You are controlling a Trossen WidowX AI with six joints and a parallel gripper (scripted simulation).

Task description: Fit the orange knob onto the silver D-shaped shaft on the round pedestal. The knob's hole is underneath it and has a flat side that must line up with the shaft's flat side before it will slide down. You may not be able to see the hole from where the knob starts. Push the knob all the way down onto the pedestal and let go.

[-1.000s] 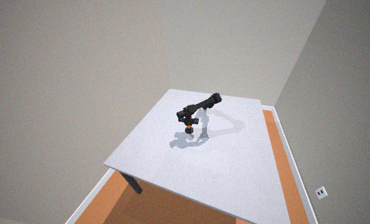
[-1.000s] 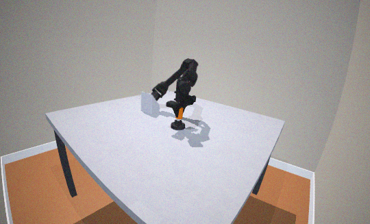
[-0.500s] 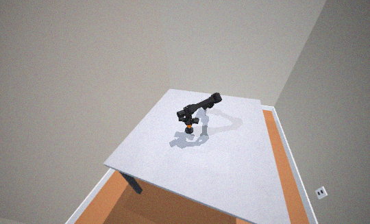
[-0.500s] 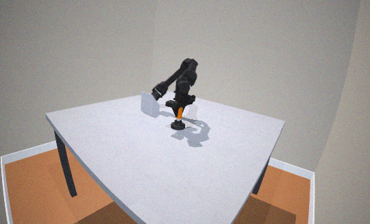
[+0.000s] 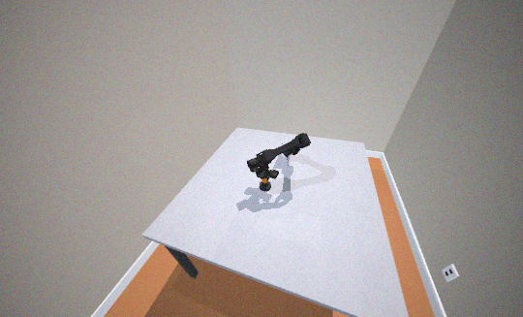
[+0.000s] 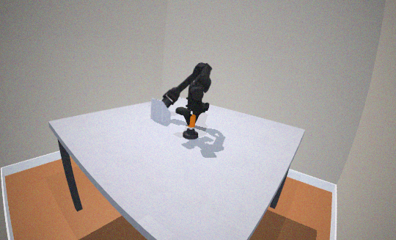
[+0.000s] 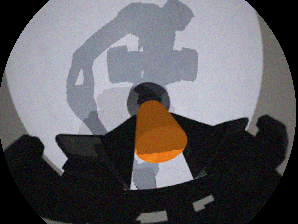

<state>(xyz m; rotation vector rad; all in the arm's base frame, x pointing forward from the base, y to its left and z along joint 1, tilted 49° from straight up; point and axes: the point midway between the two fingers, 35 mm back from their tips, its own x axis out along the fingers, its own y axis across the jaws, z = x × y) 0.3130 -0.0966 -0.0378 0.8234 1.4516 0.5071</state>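
The orange knob [image 5: 264,180] [image 6: 192,121] [image 7: 159,137] is held between the fingers of my gripper [image 6: 191,119] [image 7: 152,117], which is shut on it. The knob is nearly upright, with a slight lean in the exterior view. It is directly above the dark round pedestal [image 5: 264,187] [image 6: 190,135] [image 7: 133,101]. A small pale strip shows between knob and pedestal in the exterior view. The shaft's flat side and the knob's hole are hidden, and I cannot tell whether the knob touches the shaft.
The pale table [image 5: 310,241] [image 6: 165,168] carries the arm's shadow around the pedestal. A pale upright block [image 6: 160,111] stands by the arm's base, behind and left of the pedestal in the exterior view.
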